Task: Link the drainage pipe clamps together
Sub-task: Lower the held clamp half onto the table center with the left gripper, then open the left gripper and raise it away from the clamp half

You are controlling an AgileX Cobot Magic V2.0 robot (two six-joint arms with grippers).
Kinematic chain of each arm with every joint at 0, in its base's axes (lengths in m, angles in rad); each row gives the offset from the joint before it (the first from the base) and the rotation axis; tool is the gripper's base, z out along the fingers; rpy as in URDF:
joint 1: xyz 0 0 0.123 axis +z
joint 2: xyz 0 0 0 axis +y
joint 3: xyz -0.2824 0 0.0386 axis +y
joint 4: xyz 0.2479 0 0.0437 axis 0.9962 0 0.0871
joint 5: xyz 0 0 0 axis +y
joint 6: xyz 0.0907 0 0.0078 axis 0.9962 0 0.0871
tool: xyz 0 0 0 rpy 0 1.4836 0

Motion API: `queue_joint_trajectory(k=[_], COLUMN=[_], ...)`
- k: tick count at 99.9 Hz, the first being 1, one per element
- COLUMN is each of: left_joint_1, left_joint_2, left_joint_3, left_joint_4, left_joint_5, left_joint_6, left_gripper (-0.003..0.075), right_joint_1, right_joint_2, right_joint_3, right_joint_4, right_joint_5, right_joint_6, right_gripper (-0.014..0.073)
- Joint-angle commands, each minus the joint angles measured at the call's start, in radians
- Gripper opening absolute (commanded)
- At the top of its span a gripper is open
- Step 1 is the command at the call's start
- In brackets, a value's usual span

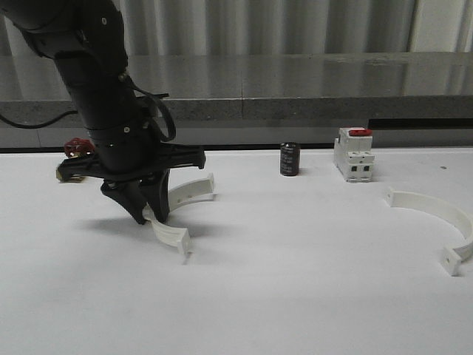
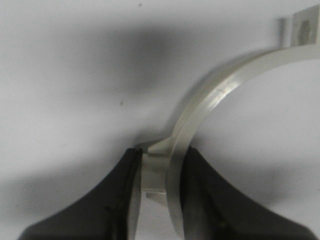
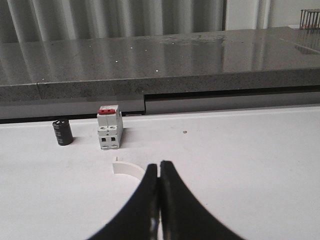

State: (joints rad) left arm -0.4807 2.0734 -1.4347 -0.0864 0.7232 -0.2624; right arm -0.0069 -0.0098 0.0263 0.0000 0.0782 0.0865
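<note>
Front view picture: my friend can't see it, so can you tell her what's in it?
A black robot arm's left tool pinches a white half-ring clamp on a white table. A second white half-ring lies far off on the right, and a small black cylinder and a white switch with a red top stand at the back.
</note>
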Motion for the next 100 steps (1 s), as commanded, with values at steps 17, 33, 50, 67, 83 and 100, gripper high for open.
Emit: queue_joint_trajectory(k=[17, 33, 50, 67, 83, 100], left_joint_1=[-0.010, -0.010, -0.010, -0.001, 0.032, 0.113], left_joint_2=[-0.041, -0.041, -0.058, -0.131, -0.238, -0.373], left_joint_3=[-0.026, -0.048, -0.092, -0.097, -0.097, -0.088], left_joint_4=[-0.011, -0.009, 0.022, 0.035, 0.035, 0.035], left_joint_5=[0.000, 0.020, 0.061, 0.050, 0.068, 0.072], left_joint_6=[-0.014, -0.014, -0.006, 0.035, 0.115, 0.186], left_gripper=[0.0500, 0.0663, 0.0659, 0.0659, 0.0659, 0.0659], right_joint_1=[-0.004, -0.004, -0.004, -0.004, -0.004, -0.004], right_joint_2=[-0.020, -0.020, -0.020, -0.020, -0.020, -0.020], right_joint_3=[-0.016, -0.016, -0.016, -0.016, -0.016, -0.016], right_joint_4=[0.000, 0.000, 0.000, 0.000, 0.000, 0.000], right_joint_5=[-0.089, -0.089, -0.089, -0.089, -0.089, -0.089], right_joint_6=[-0.009, -0.009, -0.009, -0.009, -0.009, -0.009], right_gripper=[-0.0068, -0.0068, -0.0068, -0.0068, -0.0068, -0.0068])
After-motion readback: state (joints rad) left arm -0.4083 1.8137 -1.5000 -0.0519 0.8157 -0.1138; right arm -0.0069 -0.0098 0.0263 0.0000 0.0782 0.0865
